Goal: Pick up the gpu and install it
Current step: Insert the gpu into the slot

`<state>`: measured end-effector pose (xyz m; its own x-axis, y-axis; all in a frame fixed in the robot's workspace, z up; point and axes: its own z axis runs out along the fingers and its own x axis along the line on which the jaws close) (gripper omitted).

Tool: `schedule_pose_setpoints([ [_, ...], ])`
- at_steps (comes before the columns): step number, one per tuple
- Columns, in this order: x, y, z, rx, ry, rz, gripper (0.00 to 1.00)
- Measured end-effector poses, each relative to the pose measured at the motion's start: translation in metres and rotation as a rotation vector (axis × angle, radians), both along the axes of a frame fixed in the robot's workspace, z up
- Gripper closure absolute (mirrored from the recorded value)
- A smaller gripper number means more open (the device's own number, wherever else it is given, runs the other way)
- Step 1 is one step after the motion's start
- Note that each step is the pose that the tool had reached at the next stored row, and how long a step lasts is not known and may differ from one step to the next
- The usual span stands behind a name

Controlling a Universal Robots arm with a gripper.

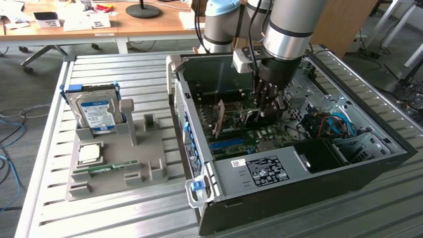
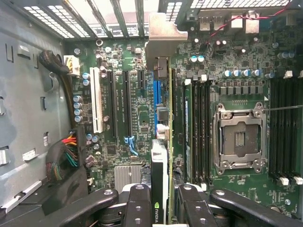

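Slatted metal worktop (image 1: 99,213) carries an open computer case (image 1: 317,183) and, at the exterior view's left, a grey holder (image 1: 152,148) with a hard drive (image 1: 96,114) standing in it. Inside the case the arm (image 1: 288,29) reaches down toward the motherboard (image 2: 128,56) — its jaws are closed on the gpu (image 2: 160,165), one finger on each face. The card stands on edge over the board, between the expansion slots (image 2: 118,101) and the RAM slots (image 2: 201,127), bracket end toward the case's vented wall — whether it touches a slot cannot be told.
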<state>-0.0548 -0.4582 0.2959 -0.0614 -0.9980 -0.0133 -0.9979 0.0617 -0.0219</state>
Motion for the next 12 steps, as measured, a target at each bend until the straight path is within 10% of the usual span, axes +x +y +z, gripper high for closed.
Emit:
schedule_pose_setpoints([
  [12,-0.0091,0.0000,0.0000,0.0000,-0.0002,0.000,0.73],
])
